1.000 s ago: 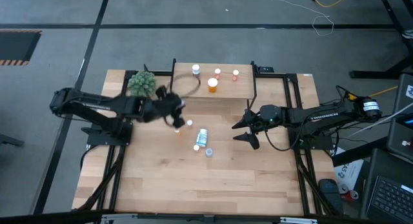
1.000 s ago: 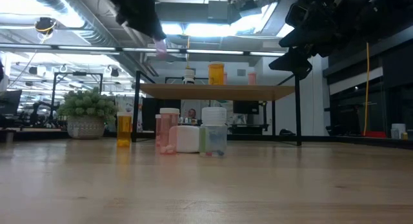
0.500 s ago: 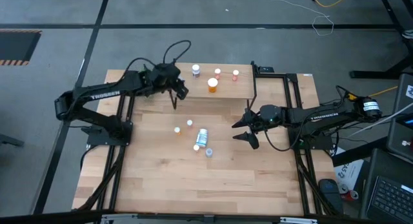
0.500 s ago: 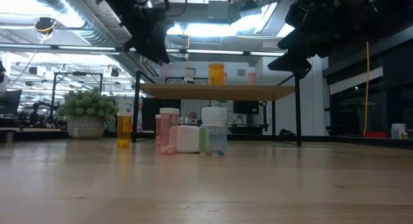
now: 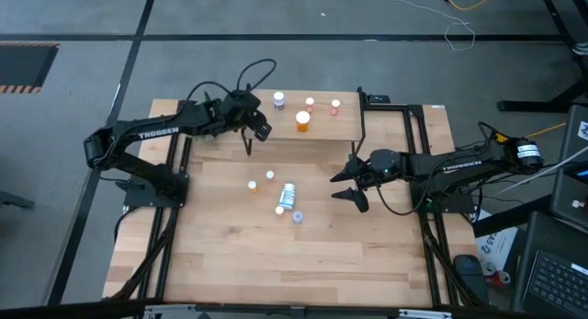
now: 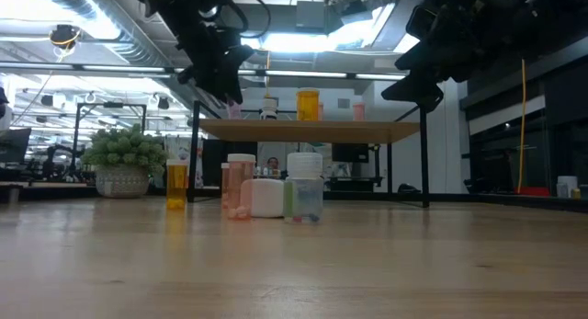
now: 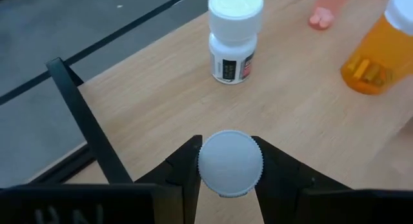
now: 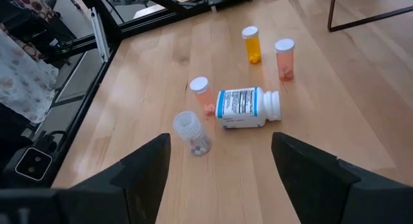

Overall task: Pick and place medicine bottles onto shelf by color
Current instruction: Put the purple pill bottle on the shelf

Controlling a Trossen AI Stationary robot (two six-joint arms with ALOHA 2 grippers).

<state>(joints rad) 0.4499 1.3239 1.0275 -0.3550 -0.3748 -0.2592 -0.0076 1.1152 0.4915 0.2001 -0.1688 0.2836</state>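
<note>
- Five bottles sit loose at centre frame on the desk: a white bottle on its side and a clear one among them, with bare wood all around.
- Shelf spans the upper centre; a white bottle and an orange bottle stand on it, its left end free.
- Left tool reaches over that left edge, fingers clamped on a white-capped bottle.
- Right tool hovers right of centre, spread wide, holding nothing.
</note>
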